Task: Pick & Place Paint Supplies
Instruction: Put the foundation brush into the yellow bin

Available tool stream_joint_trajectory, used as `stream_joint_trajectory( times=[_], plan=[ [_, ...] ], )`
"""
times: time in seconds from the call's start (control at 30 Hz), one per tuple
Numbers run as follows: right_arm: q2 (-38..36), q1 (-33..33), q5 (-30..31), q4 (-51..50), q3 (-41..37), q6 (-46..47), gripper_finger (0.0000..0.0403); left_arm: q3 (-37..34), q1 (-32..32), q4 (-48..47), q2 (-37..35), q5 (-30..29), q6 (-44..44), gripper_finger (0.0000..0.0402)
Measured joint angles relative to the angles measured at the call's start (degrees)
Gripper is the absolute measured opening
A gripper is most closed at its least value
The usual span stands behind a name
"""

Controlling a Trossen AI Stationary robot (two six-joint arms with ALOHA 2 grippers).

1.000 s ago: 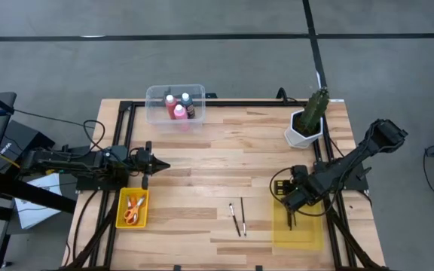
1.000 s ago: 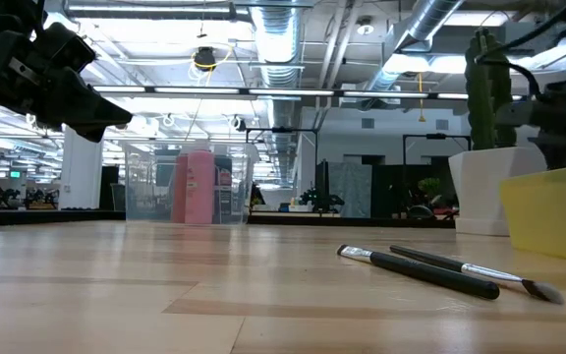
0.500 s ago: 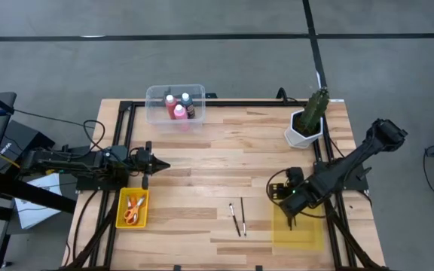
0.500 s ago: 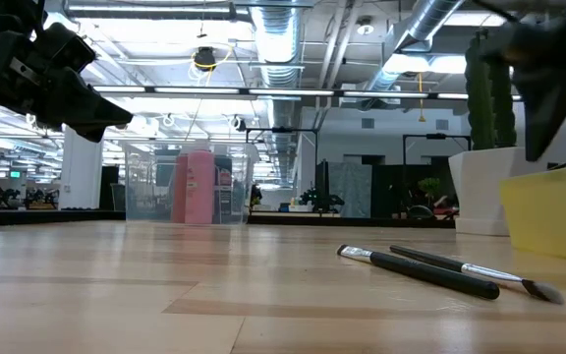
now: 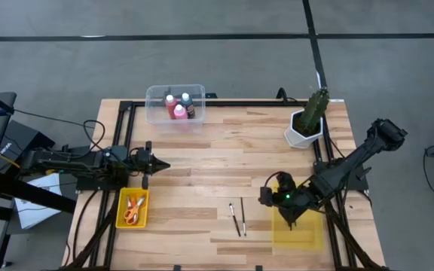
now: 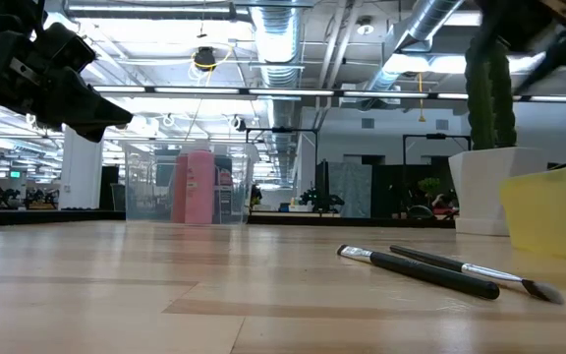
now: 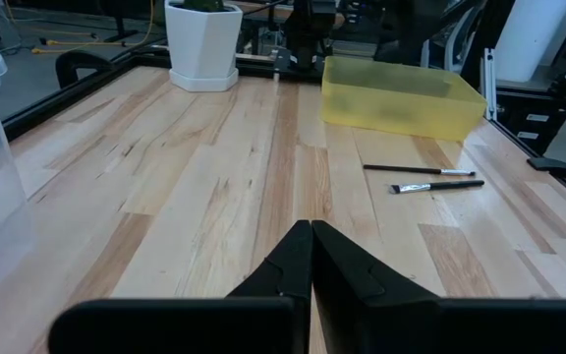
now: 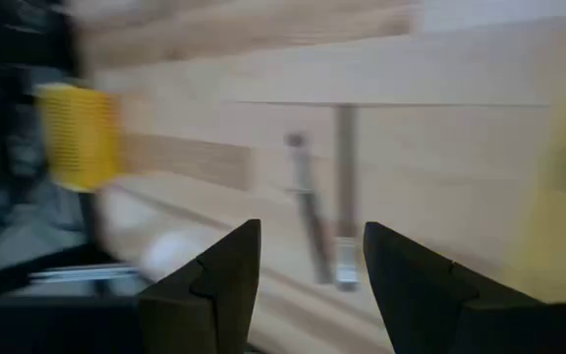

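Observation:
Two thin dark-handled brushes (image 5: 237, 217) (image 8: 310, 223) lie side by side on the wood at the near middle of the table. My right gripper (image 5: 268, 199) (image 8: 308, 295) hangs open above the table between them and the far left corner of the yellow bin (image 5: 298, 227), tilted down toward the brushes and holding nothing. My left gripper (image 5: 160, 165) (image 7: 311, 258) waits shut above the table's left side. Red, pink and dark bottles (image 5: 178, 107) stand in the clear box (image 5: 157, 113). Scissors (image 5: 132, 210) lie in a small yellow tray (image 5: 121, 218).
A green plant in a white pot (image 5: 306, 125) stands at the far right, just beyond my right arm. Black frame rails (image 5: 224, 103) run along the table's far edge and sides. Bare wood (image 5: 217, 162) lies between the two arms.
My right gripper has risen out of the yellow bin and swung toward the table's left, toward the brushes. It has tipped from pointing steeply down to a shallower slant. Its fingers have stayed open.

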Motion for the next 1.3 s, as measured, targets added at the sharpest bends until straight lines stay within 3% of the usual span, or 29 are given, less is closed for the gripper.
stream_joint_trajectory(
  times=[0.13, 0.27, 0.67, 0.87, 1.03, 1.17, 1.3],
  plan=[
    [0.0, -0.3, 4.5, 7.7, 0.2, -2.0, 0.0177, 0.0, 0.0, 0.0, 0.0, 0.0, 0.0, 0.0001],
    [0.0, -2.0, 6.6, 15.4, 0.2, -10.3, 0.0177, 0.0, 0.0, 0.0, 0.0, 0.1, 0.0, 0.0001],
    [0.0, -12.7, 6.6, 48.9, 0.2, -56.6, 0.0177, 0.0, 0.0, 0.0, 0.0, 0.2, 0.0, 0.0001],
    [0.0, -18.5, -4.2, 68.6, 0.2, -82.0, 0.0177, 0.0, 0.0, 0.0, 0.0, 0.2, 0.0, 0.0001],
    [0.0, -22.1, -12.4, 79.6, 0.7, -95.7, 0.0177, 0.0, 0.0, 0.0, 0.0, 0.2, 0.0, 0.0001],
    [0.0, -24.7, -22.2, 77.3, 5.0, -103.9, 0.0177, 0.0, 0.0, 0.0, 0.0, -0.1, 0.0, 0.0001],
    [0.0, -26.5, -32.7, 60.8, 13.5, -117.0, 0.0177, 0.0, 0.0, 0.0, 0.0, -0.1, 0.0, 0.0001]
  ],
)
